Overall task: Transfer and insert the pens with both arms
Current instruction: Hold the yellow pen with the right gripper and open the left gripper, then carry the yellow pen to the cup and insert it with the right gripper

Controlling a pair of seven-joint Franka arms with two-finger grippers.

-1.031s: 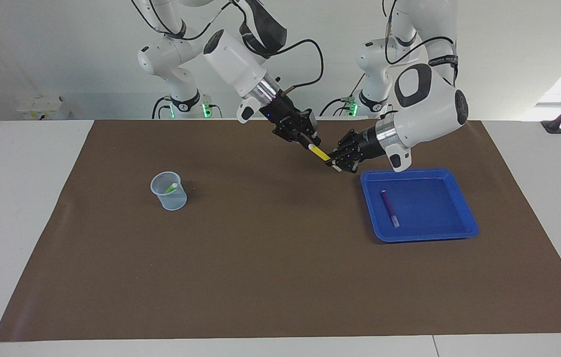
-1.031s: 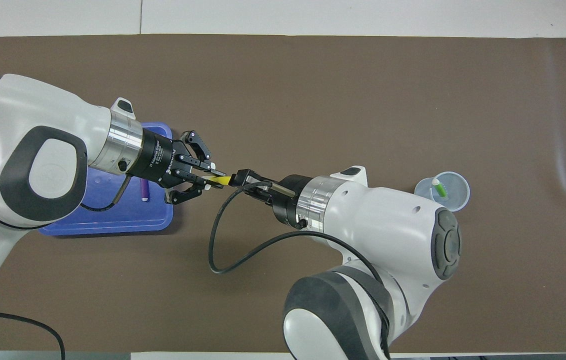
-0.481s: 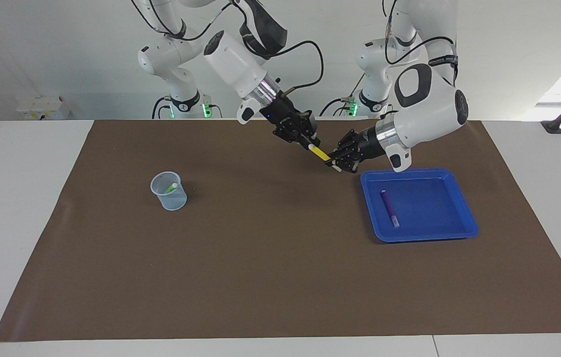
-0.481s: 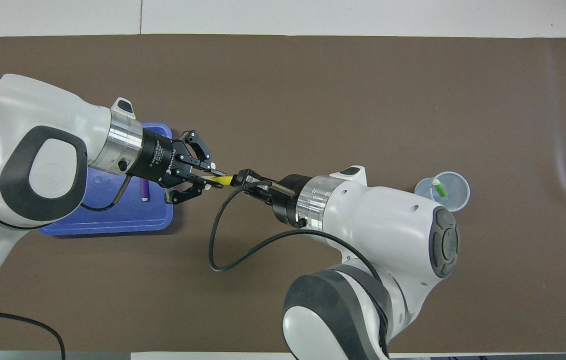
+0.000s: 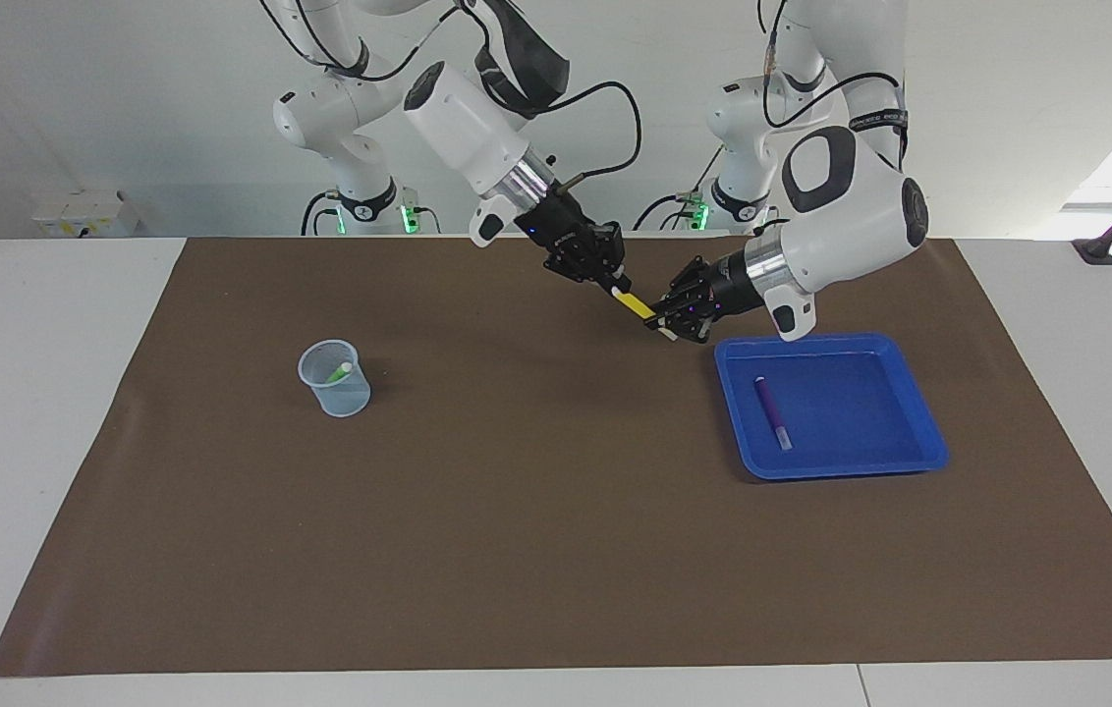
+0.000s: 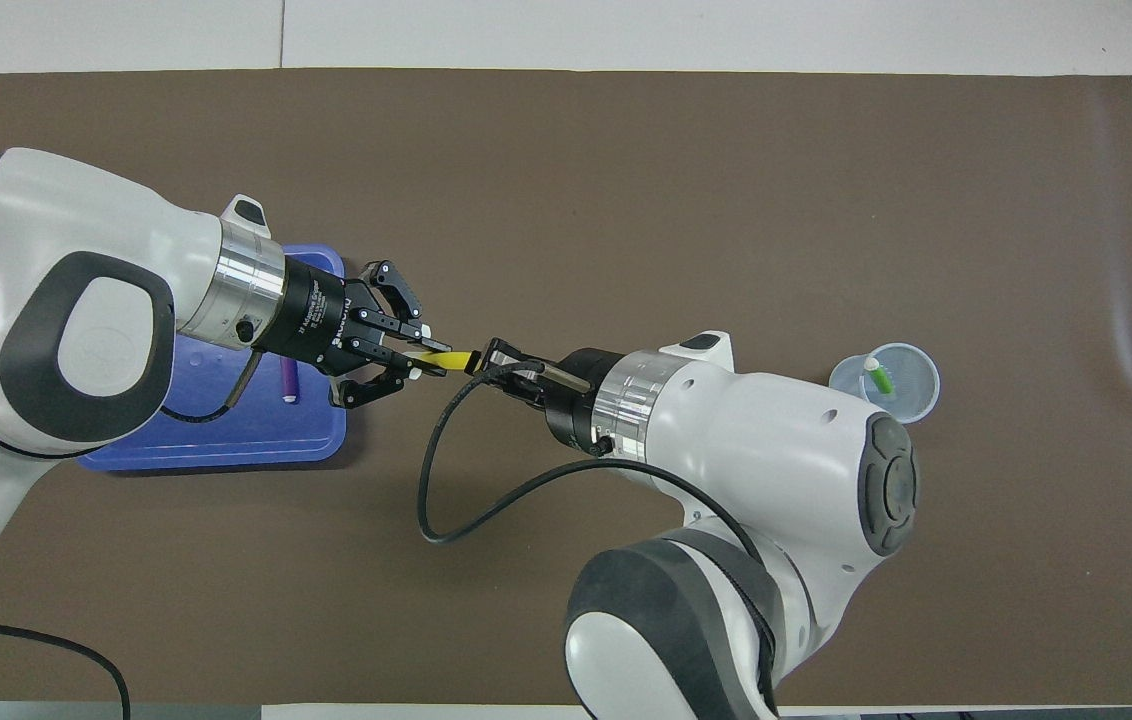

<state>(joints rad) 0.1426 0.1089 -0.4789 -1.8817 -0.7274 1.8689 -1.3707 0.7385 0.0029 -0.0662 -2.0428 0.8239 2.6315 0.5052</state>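
Observation:
A yellow pen (image 5: pixel 636 305) (image 6: pixel 451 357) hangs slantwise over the brown mat, held at both ends. My left gripper (image 5: pixel 662 323) (image 6: pixel 421 358) is shut on its lower pale end, just off the blue tray's corner. My right gripper (image 5: pixel 614 284) (image 6: pixel 486 357) is shut on its upper yellow end. A purple pen (image 5: pixel 770 410) (image 6: pixel 288 380) lies in the blue tray (image 5: pixel 900 432) (image 6: pixel 226 440). A green pen (image 5: pixel 339 372) (image 6: pixel 882 379) stands cap up in a clear cup (image 5: pixel 352 398) (image 6: pixel 916 395) toward the right arm's end.
A brown mat (image 5: pixel 536 530) covers most of the white table. A black cable (image 6: pixel 436 500) loops from the right wrist over the mat. The white bases of my two arms (image 5: pixel 350 147), with green lights, stand at the robots' edge.
My right gripper's fingers have closed onto the yellow pen's upper end. The left gripper and the pen have stayed where they were.

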